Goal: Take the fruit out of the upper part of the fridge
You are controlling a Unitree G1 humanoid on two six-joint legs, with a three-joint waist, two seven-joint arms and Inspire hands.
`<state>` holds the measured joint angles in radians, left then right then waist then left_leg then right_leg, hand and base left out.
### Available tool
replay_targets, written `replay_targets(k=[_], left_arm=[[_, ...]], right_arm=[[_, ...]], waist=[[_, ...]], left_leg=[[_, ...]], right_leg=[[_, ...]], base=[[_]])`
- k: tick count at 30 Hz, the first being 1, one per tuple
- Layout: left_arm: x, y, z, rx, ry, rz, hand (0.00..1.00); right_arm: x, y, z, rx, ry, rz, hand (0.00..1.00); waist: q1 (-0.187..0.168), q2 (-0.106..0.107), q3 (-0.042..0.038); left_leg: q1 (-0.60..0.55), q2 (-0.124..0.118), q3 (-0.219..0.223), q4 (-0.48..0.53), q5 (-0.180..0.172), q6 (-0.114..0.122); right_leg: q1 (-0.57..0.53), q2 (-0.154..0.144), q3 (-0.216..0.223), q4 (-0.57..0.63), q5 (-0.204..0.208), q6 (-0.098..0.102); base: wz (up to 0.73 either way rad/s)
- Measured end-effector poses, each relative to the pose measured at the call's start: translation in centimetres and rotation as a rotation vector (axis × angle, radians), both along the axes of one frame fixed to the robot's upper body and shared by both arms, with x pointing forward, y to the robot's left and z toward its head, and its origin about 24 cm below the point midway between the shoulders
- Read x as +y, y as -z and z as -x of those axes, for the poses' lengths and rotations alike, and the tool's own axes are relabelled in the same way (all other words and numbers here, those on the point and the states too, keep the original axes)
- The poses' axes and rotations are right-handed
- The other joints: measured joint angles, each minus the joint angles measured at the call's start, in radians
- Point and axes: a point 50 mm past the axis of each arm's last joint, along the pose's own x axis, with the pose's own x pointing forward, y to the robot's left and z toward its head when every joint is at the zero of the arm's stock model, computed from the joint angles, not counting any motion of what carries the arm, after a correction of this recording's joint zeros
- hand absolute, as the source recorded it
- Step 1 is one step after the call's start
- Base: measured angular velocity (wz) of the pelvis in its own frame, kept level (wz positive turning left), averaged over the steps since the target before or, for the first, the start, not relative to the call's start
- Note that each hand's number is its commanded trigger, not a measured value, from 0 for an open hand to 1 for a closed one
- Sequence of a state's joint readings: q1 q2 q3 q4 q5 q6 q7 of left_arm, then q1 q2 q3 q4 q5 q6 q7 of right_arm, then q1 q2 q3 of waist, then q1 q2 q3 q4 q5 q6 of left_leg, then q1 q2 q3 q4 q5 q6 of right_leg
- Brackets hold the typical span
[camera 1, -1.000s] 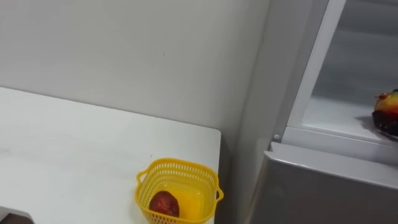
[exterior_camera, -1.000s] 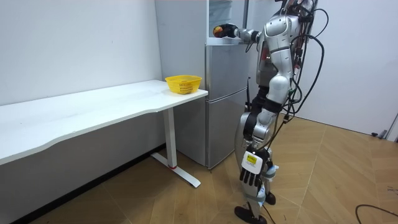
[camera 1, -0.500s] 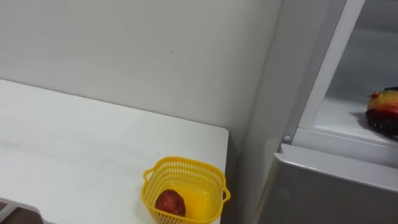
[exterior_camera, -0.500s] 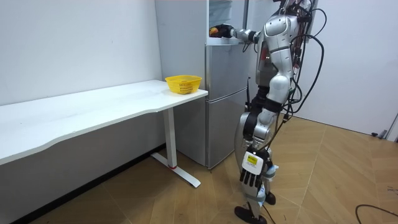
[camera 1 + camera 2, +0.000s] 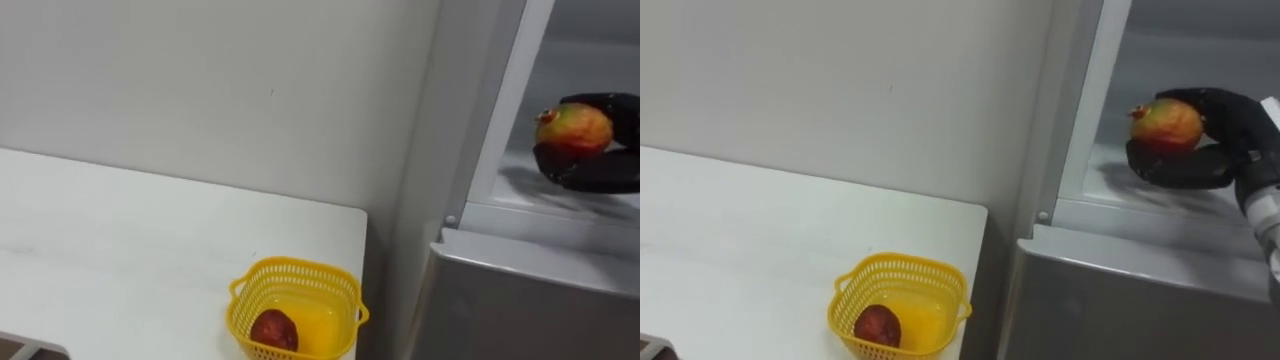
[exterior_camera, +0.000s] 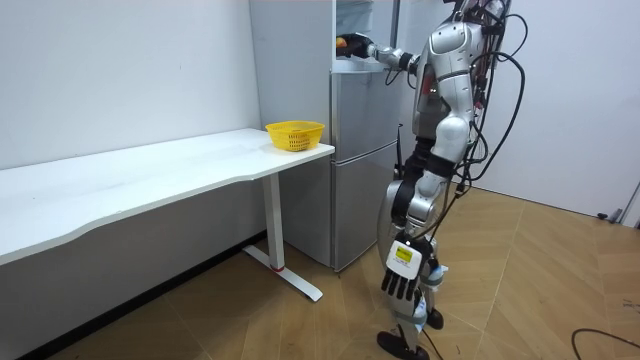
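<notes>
R arm raised approx. to shoulder height, stretched fwd toward the room view's left; forearm near level. R hand [image 5: 1215, 150] turned palm sideways, fingers curled round a fruit [image 5: 1167, 122], gripping it from above & below; L arm hangs down at the side, elbow slightly bent; L hand [image 6: 399, 286] low, approx. knee level, fingers loose & pointing down, holding nothing; torso upright, leaning a little back; stands on both legs, knees a bit bent.
</notes>
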<state>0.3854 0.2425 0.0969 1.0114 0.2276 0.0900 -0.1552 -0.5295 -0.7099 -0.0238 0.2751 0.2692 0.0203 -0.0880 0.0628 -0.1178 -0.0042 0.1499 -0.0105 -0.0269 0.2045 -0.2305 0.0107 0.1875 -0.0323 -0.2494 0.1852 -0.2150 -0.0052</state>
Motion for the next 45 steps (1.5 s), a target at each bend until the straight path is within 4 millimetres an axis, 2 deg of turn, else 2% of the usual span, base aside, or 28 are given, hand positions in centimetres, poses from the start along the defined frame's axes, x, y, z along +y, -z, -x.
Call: replay_targets(k=[5,9,14,19,26,30,35,39,41,45], left_arm=[[0.0,0.0,-0.5,-0.029,-0.021,-0.01,0.0],[0.0,0.1,-0.4,-0.029,-0.02,-0.01,0.0],[-0.1,0.1,-0.5,-0.041,-0.017,-0.009,0.0],[-0.5,0.2,-0.3,-0.05,-0.017,0.003,0.0],[-0.8,0.3,-0.5,-0.048,-0.02,0.023,0.0],[-0.9,0.4,-0.8,-0.059,-0.017,0.028,0.0],[-1.0,0.5,-0.6,-0.042,-0.005,0.036,0.0],[-1.0,0.5,-0.9,-0.035,0.009,0.057,0.0],[-1.0,0.6,-1.4,-0.036,0.025,0.057,0.0],[-1.1,0.6,-1.7,-0.042,0.037,0.061,0.0]], right_arm=[[2.3,-2.5,1.0,-0.14,-0.066,0.03,1.0],[3.3,-4.2,2.1,-0.241,-0.079,0.064,1.0],[5.1,-6.5,3.9,-0.408,-0.12,0.129,1.0],[6.9,-7.4,5.7,-0.502,-0.172,0.209,1.0],[9.5,-7.4,8.4,-0.587,-0.268,0.324,1.0],[10.6,-7.5,9.1,-0.623,-0.301,0.374,1.0],[12.4,-6.1,8.6,-0.571,-0.356,0.483,1.0],[12.9,-5.2,8.1,-0.513,-0.4,0.501,1.0],[13.5,-3.9,7.4,-0.449,-0.43,0.52,1.0],[13.9,-2.8,6.6,-0.383,-0.436,0.549,1.0]], waist=[[-0.007,-0.002,0.0051],[-0.007,0.003,0.0088],[-0.013,0.008,0.0073],[-0.012,0.008,0.0057],[-0.008,0.01,0.0048],[0.0,0.011,0.0039],[0.008,-0.001,0.0052],[0.039,-0.018,0.0076],[0.061,-0.029,0.0107],[0.09,-0.037,0.0154]], left_leg=[[0.0,0.0,0.001,0.0,0.0,0.0],[0.001,0.002,0.009,-0.001,-0.001,0.0],[0.0,0.004,0.01,-0.003,-0.001,0.0],[-0.005,0.004,0.018,-0.006,-0.001,0.0],[-0.008,0.005,0.017,-0.008,-0.001,0.0],[-0.007,0.005,0.017,-0.009,-0.001,0.0],[-0.004,0.006,0.021,-0.009,-0.001,0.0],[-0.005,0.006,0.014,-0.007,-0.001,0.0],[-0.006,0.006,0.007,-0.005,-0.001,0.0],[-0.019,0.002,-0.009,0.0,-0.001,0.0]], right_leg=[[0.004,0.0,0.001,0.0,0.0,0.0],[0.003,0.001,0.002,0.003,0.0,0.0],[0.0,0.002,0.002,0.003,0.0,0.0],[-0.01,0.003,0.01,0.004,0.0,0.0],[-0.014,0.003,0.007,0.003,0.0,0.0],[-0.014,0.004,0.011,0.004,0.0,0.0],[-0.014,0.004,0.013,0.005,0.001,-0.001],[-0.01,0.004,0.007,0.004,0.001,-0.001],[-0.009,0.004,0.002,0.004,0.001,-0.001],[-0.014,0.001,-0.005,0.002,0.001,-0.001]], base=[[0.0],[-0.04],[0.0],[-0.03],[-0.01],[0.0],[-0.02],[0.04],[0.06],[0.11]])
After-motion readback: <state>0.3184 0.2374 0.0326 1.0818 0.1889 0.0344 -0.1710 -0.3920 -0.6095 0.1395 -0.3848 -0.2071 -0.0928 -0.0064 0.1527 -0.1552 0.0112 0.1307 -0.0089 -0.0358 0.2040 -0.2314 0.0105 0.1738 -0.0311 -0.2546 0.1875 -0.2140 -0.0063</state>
